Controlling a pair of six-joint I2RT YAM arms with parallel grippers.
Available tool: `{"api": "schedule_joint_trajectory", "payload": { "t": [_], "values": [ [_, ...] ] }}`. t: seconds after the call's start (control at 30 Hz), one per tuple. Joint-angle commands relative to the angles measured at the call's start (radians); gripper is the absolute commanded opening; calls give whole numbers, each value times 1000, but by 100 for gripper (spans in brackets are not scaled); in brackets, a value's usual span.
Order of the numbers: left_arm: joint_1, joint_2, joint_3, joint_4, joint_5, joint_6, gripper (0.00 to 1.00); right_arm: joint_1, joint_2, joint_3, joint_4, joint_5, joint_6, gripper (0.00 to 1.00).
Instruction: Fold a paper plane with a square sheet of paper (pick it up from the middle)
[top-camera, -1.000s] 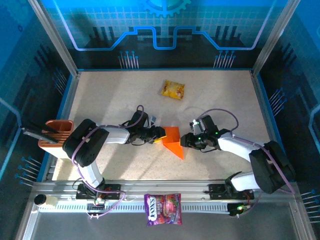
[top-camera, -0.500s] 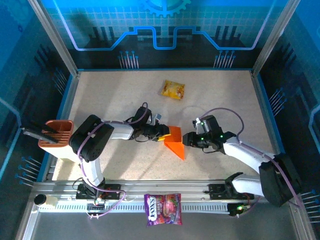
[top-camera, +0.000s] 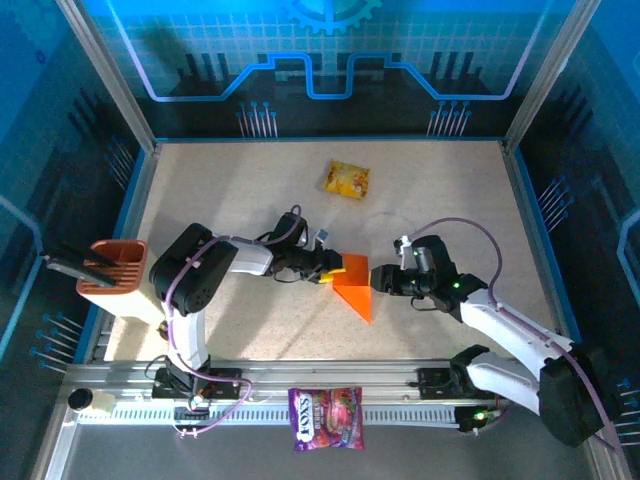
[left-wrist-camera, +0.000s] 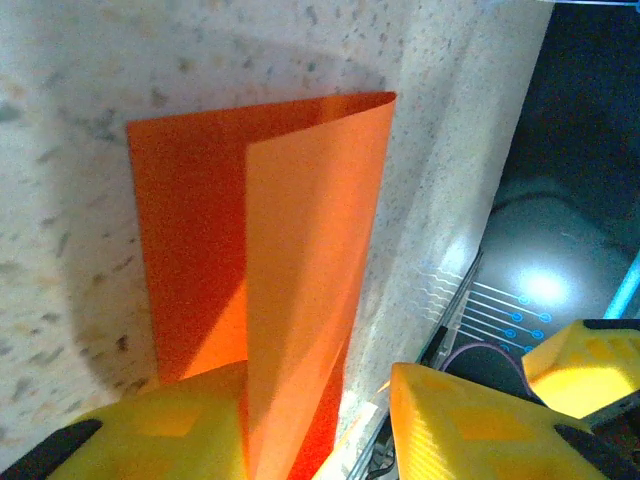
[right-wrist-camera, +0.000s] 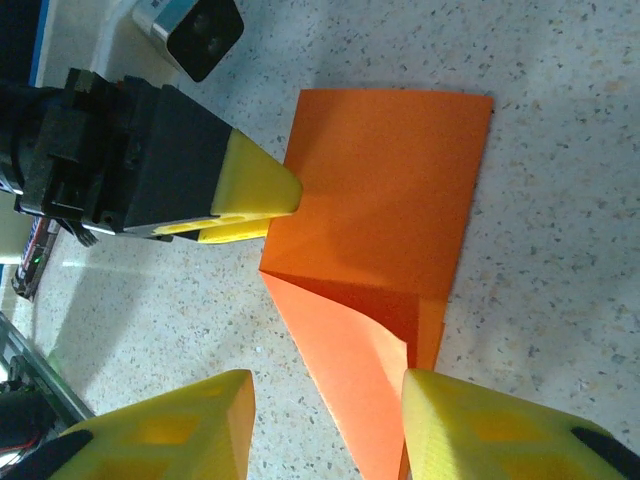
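Observation:
The square sheet of paper (top-camera: 353, 288) is bright orange and partly folded, lying mid-table with a pointed corner toward the near edge. My left gripper (top-camera: 333, 272) is at its left edge. In the left wrist view a raised flap of the sheet (left-wrist-camera: 300, 230) stands between the jaws beside the left finger (left-wrist-camera: 150, 430), with bare table showing before the other finger, so the left gripper (left-wrist-camera: 320, 405) is open. My right gripper (top-camera: 379, 278) is at the sheet's right side. The right gripper (right-wrist-camera: 325, 405) is open, its fingers straddling the folded point of the sheet (right-wrist-camera: 390, 180).
A glossy yellow snack packet (top-camera: 346, 180) lies toward the back of the table. A purple printed bag (top-camera: 326, 418) rests on the front rail. An orange-brown holder (top-camera: 110, 265) stands at the left edge. The left gripper's fingers (right-wrist-camera: 250, 205) are in the right wrist view, at the sheet's edge.
My left gripper has pushed a little to the right against the sheet's edge. The right gripper has backed off slightly to the right. The sheet has shifted slightly to the right.

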Motion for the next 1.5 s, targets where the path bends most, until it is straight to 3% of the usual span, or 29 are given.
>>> {"api": "schedule_joint_trajectory", "payload": {
  "t": [0.0, 0.53, 0.93, 1.1, 1.17, 1.33, 1.47],
  "values": [
    [6, 25, 35, -38, 44, 42, 39, -12, -18, -19, -13, 23, -13, 44],
    [5, 18, 52, -66, 62, 84, 48, -13, -12, -37, 7, 19, -7, 43],
    [1, 56, 110, -100, 101, 106, 44, -12, -8, -38, 5, 25, -10, 43],
    [-6, 60, 120, -114, 96, 118, 38, -12, -12, -38, 2, 28, -10, 43],
    [-5, 53, 114, -117, 75, 117, 30, -12, -16, -39, 3, 32, -7, 43],
    [-6, -13, 60, -80, -44, 92, 14, -12, -32, -39, 26, 27, -14, 44],
    [-6, -81, 9, -47, -145, 57, 6, 8, -41, -35, 77, 10, -59, 46]
  ]
}}
